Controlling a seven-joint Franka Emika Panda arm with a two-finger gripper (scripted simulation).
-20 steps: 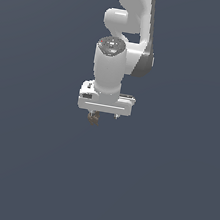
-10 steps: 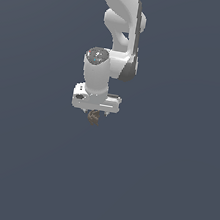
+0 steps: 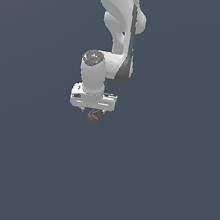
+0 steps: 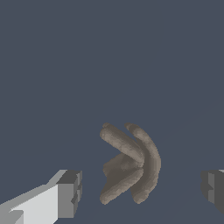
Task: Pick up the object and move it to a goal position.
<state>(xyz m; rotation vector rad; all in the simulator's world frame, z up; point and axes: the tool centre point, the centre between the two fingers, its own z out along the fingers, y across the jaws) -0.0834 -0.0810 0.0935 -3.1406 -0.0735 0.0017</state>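
The object is a small dark-brown knotted lump with tan flecks, lying just under the white hand in the exterior view. In the wrist view the object sits between the two grey fingers, with a clear gap on each side. My gripper points straight down over it and is open; in the wrist view the gripper straddles the lump without touching it.
A plain dark grey-blue surface fills both views. The white arm rises from the hand to the exterior view's top edge. Nothing else shows.
The hand has shifted toward the exterior view's left and the arm has turned, so the gripper now sits centred over the object. The object has stayed where it was.
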